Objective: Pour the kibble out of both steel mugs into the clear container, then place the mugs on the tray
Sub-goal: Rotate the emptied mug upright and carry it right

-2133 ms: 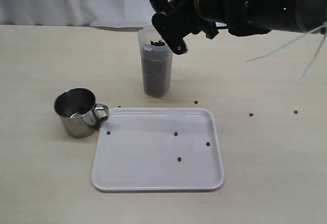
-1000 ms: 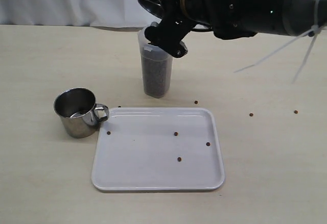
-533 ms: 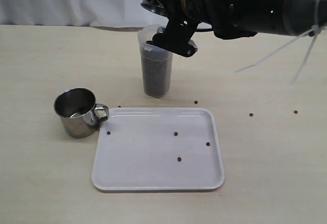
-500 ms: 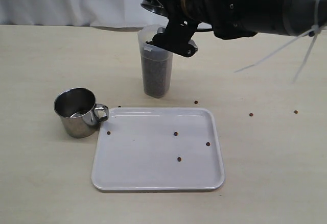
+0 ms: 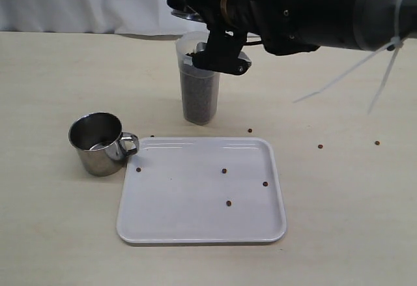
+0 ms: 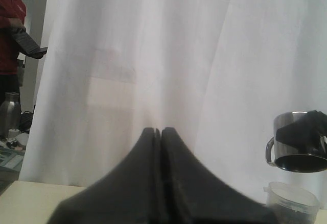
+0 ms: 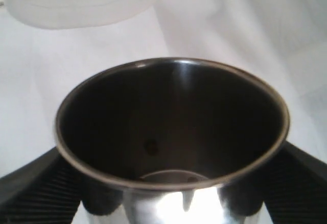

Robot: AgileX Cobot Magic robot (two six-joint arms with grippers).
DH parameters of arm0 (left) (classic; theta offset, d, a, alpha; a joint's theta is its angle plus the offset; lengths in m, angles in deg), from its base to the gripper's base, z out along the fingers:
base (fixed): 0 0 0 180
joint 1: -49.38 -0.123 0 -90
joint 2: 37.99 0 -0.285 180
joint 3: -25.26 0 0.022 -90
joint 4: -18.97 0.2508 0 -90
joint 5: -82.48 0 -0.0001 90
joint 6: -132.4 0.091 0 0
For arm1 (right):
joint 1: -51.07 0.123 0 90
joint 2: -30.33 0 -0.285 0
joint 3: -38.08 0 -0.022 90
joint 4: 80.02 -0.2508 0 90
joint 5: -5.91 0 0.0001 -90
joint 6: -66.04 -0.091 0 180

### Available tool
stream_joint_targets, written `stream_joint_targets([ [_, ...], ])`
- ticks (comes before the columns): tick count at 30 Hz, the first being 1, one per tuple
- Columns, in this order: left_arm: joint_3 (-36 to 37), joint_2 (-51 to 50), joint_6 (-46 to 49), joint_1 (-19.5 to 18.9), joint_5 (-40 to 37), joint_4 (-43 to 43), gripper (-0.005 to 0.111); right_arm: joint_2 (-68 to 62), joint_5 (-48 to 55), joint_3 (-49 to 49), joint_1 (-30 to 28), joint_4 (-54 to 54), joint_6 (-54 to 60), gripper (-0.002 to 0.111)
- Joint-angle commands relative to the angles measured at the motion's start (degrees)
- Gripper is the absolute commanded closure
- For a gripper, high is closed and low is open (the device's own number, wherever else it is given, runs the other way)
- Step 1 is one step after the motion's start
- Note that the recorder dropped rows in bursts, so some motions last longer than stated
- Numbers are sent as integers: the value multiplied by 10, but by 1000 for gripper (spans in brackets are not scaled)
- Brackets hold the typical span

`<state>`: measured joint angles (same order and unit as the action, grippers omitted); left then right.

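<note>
One steel mug [image 7: 173,127] is clamped between the spread fingers [image 7: 36,193] of the right gripper [image 5: 215,42], which is held above the clear container [image 5: 199,84]. In the left wrist view this held mug is seen tipped over with its mouth turned downward, just above the container's rim and apart from it. Its inside is shown almost bare in the right wrist view; only a dark speck or two can be made out, and whether these are pellets cannot be told. The container is stood upright on the table [image 5: 52,234], behind the far edge of the tray [image 5: 195,224], and is filled most of the way up with kibble [image 5: 199,100]. A second mug [image 5: 96,143] is stood upright on the table just beside the tray's far-left corner, with its handle turned toward the tray. Four loose pellets [image 5: 223,170] are scattered on the tray, and several more stray pellets [image 5: 320,146] are strewn over the table to the right of it. The left gripper [image 6: 158,130] is seen only in its own wrist view: its jaws are pressed together on nothing, and a white curtain [image 6: 153,40] is faced.
</note>
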<state>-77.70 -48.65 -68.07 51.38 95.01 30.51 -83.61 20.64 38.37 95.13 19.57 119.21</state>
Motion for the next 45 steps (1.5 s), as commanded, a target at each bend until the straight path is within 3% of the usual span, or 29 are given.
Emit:
stream_joint_targets([
  [1,2,3,-2,3,2,-3,107,0,10,4,1,4,46,103],
  [8,2,3,-2,3,-1,-3,107,0,10,4,1,4,51,103],
  [21,2,3,-2,3,-1,-3,107,31,162,-19,21,-1,-444,103],
  [25,2,3,-2,3,-1,-3,107,52,274,-31,19,-20,-638,103],
  [31,2,3,-2,3,-1,-3,107,117,321,-32,-8,-178,-810,103],
  [34,2,3,-2,3,-1,-3,107,161,301,-47,-34,-290,-830,103],
  [37,2,3,-2,3,-1,-3,107,214,249,-106,-59,-338,-872,103],
  [42,2,3,-2,3,-2,-3,107,319,80,-245,-110,-297,-1055,103],
  [45,2,3,-2,3,-2,-3,107,365,-45,-328,-149,-217,-1191,103],
])
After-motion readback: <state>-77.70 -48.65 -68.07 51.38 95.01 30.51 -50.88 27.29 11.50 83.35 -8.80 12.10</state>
